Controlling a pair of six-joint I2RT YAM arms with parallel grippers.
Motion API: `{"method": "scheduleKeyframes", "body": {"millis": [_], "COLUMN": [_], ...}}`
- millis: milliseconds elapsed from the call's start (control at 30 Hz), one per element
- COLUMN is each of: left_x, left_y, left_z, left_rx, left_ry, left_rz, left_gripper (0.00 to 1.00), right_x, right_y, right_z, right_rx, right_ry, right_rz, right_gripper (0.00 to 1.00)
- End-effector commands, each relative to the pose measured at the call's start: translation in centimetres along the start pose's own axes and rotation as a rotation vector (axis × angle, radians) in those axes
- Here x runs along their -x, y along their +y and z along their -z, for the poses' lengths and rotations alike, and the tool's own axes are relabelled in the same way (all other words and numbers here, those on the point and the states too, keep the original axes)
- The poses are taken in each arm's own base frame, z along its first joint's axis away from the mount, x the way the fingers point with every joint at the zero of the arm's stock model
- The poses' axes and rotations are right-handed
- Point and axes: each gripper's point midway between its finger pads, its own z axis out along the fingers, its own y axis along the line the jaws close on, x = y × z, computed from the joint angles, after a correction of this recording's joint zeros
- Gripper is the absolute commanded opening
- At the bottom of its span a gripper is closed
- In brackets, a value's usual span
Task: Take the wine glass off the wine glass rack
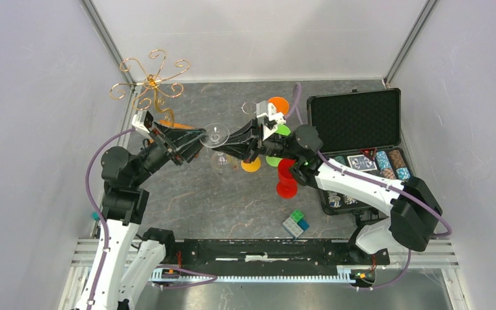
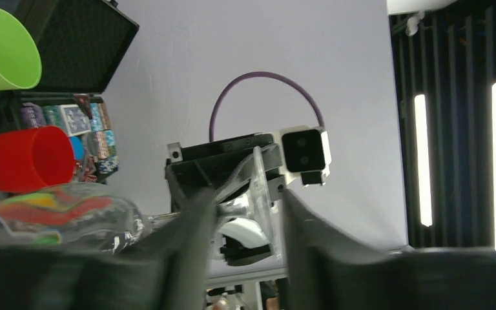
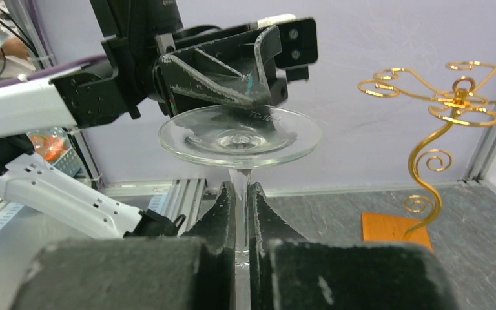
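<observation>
The clear wine glass [image 1: 216, 135] is off the gold wire rack [image 1: 152, 81] and hangs in the air between my two grippers, above the table's middle. My right gripper [image 3: 240, 190] is shut on its stem [image 3: 239, 177], just under the round foot [image 3: 239, 134]. My left gripper [image 2: 248, 200] is open, and the foot's rim [image 2: 258, 187] lies edge-on between its fingers. The bowl [image 2: 58, 213] shows at the lower left of the left wrist view. The rack stands on its orange base [image 3: 394, 229] at the far left and holds no glass.
Red [image 1: 287, 177], green [image 1: 283, 130], orange [image 1: 278, 103] and yellow [image 1: 250, 166] cups stand behind and under the right arm. An open black case [image 1: 355, 123] with poker chips and cards is at the right. A blue-green block [image 1: 295, 223] lies near the front.
</observation>
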Motion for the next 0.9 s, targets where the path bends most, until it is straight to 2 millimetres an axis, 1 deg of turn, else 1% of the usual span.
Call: {"method": "scheduleKeyframes", "body": {"millis": [0,67,133,233,300,367,433,467,500,567,600,633,667,867], "left_x": [-0.7,-0.4,-0.1,0.2,0.4,0.5,0.5,0.4,0.4,0.2,0.0,-0.1,-0.2,-0.4], "left_y": [-0.6,0.4,1.4,2.4,3.0,3.3,3.5,3.5,3.6,3.5,3.7,3.0,2.9,2.1], "left_z": [0.5,0.4,0.3,0.4,0.4,0.4,0.5,0.5,0.5,0.5,0.4,0.4,0.3,0.0], "left_rx": [-0.003,0.029,0.051,0.064,0.072,0.072,0.066,0.061,0.057,0.045,0.044,0.006,-0.007,-0.071], "left_ry": [0.017,0.004,-0.01,-0.028,-0.041,-0.05,-0.052,-0.047,-0.043,-0.031,-0.02,-0.009,0.004,0.036], "left_rz": [-0.065,-0.06,-0.056,-0.056,-0.07,-0.086,-0.099,-0.104,-0.098,-0.068,-0.032,-0.024,0.012,0.102], "left_gripper": [0.6,0.75,0.85,0.94,0.98,1.0,1.0,1.0,1.0,1.0,1.0,1.0,1.0,1.0], "right_x": [6.4,7.4,8.3,10.1,11.4,12.7,13.7,14.2,14.9,15.8,16.1,16.4,16.8,17.5], "right_y": [1.3,1.0,0.6,0.0,-0.3,-0.6,-1.4,-1.5,-1.3,-0.5,-0.3,-0.2,0.0,0.2], "right_z": [0.2,0.8,1.6,3.6,5.2,7.0,9.3,10.5,11.6,13.0,13.3,13.4,13.5,13.0], "right_rx": [-0.002,-0.042,-0.095,-0.191,-0.256,-0.322,-0.419,-0.448,-0.459,-0.44,-0.429,-0.415,-0.4,-0.327], "right_ry": [-0.227,-0.273,-0.317,-0.418,-0.498,-0.579,-0.677,-0.728,-0.787,-0.876,-0.905,-0.932,-0.955,-1.042], "right_rz": [0.069,0.078,0.093,0.109,0.114,0.104,0.069,0.054,0.046,0.028,0.014,-0.007,-0.026,-0.127], "right_gripper": [0.0,0.0,0.0,0.0,0.0,0.0,0.0,0.0,0.0,0.0,0.0,0.0,0.0,0.0]}}
